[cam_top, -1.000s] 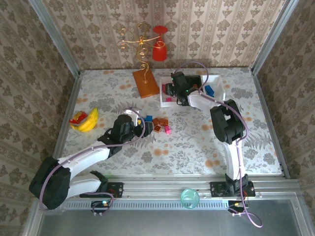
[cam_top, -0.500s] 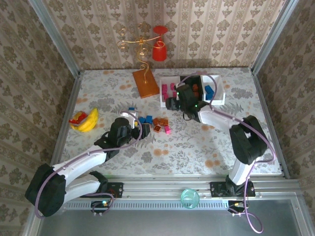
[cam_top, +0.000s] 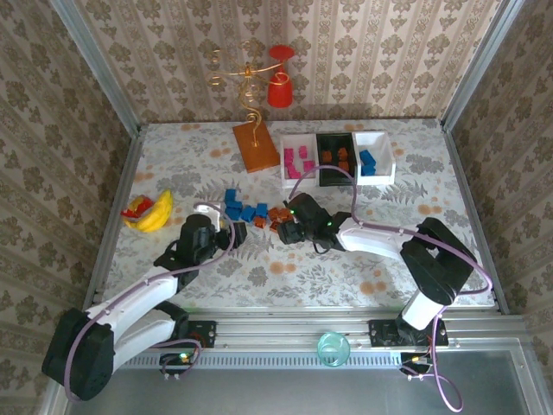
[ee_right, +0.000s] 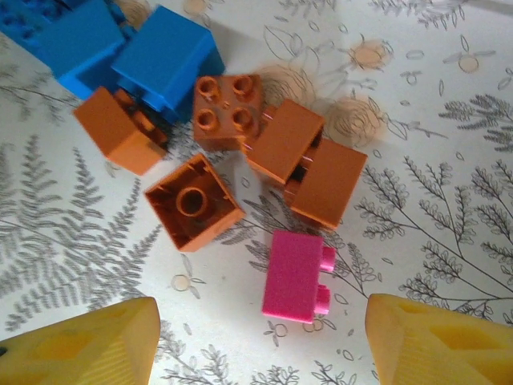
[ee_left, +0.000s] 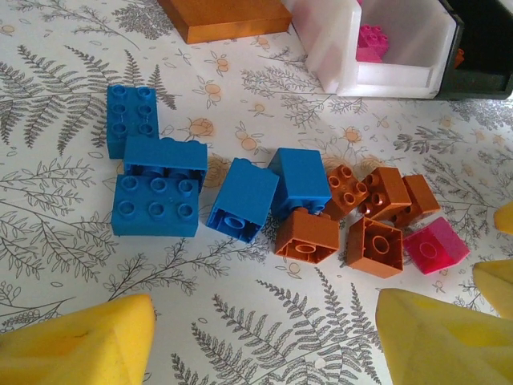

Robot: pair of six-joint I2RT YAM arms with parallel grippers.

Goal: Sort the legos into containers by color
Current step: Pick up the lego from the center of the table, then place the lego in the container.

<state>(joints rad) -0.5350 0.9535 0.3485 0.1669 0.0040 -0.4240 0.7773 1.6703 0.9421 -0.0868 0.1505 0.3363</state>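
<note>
— Well, how much open room is around the pile?
— Plenty. The legos (cam_top: 259,213) lie loose mid-counter, with bare floral counter (cam_top: 346,268) toward the near edge and the right wall. The three containers (cam_top: 390,162) stand in a row by the far wall, well apart from the pile, holding pink, orange-brown and blue pieces.
— And the hands?
— The left hand (ee_left: 264,345) hovers near the blue blocks (ee_left: 160,184), yellow pads spread wide, nothing between them. The right hand (ee_right: 260,345) is spread too and grips nothing; the pink block (ee_right: 296,275) lies on the counter between its tips, beside the orange-brown ones (ee_right: 240,152).
— Anything hard to read?
— From above, the right hand covers part of the pile, and both wrist views cut the pads off at the bottom edge. An orange board (cam_top: 256,145) lies left of the containers, a banana toy (cam_top: 149,210) by the left wall.
</note>
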